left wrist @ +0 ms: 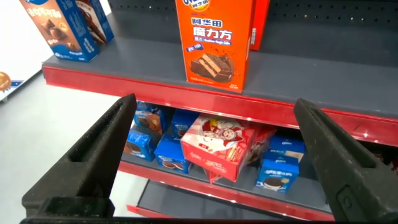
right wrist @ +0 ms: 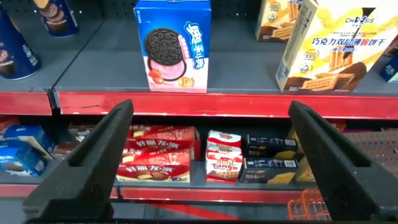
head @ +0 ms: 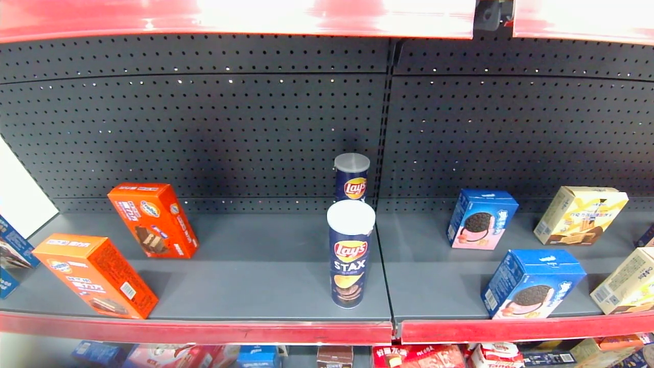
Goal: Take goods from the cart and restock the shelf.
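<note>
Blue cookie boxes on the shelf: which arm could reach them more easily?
Right, probably. The right end effector, open, faces a blue cookie box; the left end effector faces an orange wafer box farther left.

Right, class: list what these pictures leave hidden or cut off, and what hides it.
Head view: rear dark blue cylindrical crisp can, lower half hidden behind the front dark blue can.
Head view: front cream cardboard box, cut by the right edge.
Head view: lower-shelf packets, mostly hidden under the red shelf rail.
</note>
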Tool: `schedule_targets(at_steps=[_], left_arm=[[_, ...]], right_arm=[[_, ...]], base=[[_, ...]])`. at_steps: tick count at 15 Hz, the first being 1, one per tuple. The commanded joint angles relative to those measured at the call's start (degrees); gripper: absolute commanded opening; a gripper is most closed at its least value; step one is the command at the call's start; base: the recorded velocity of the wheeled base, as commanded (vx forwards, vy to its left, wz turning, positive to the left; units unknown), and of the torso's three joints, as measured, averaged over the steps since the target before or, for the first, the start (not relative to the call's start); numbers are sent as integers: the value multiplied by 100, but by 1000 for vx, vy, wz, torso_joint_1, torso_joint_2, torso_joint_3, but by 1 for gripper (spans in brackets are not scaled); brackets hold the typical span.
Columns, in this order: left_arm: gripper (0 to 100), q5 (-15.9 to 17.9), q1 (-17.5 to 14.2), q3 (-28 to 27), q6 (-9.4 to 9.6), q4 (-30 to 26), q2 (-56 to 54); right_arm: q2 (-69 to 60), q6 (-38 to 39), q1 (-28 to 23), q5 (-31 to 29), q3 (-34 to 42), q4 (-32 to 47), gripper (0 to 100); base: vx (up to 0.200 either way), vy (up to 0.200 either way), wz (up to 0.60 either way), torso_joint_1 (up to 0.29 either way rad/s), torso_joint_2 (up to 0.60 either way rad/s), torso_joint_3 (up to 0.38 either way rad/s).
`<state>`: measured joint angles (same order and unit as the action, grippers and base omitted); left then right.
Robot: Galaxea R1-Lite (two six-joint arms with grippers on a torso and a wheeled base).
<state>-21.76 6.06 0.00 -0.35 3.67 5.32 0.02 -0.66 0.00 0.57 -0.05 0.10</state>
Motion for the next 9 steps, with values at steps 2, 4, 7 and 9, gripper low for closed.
schedule_targets(at_steps=[2,4,7,9], left_arm=[[100,-4,1,0,0,2,5],[100,-4,1,0,-9,2,13],[100,-4,1,0,-9,2,5],[100,-4,1,0,0,2,5]], right_arm=[[-2,4,0,4,5,-1,100],[-2,-4,0,22,5,-1,100],[-2,-4,0,31,5,-1,100],[-2,-4,0,31,5,-1,100]], base=[[0,0,0,0,0,0],[0,0,0,0,0,0],[0,0,0,0,0,0],[0,0,0,0,0,0]])
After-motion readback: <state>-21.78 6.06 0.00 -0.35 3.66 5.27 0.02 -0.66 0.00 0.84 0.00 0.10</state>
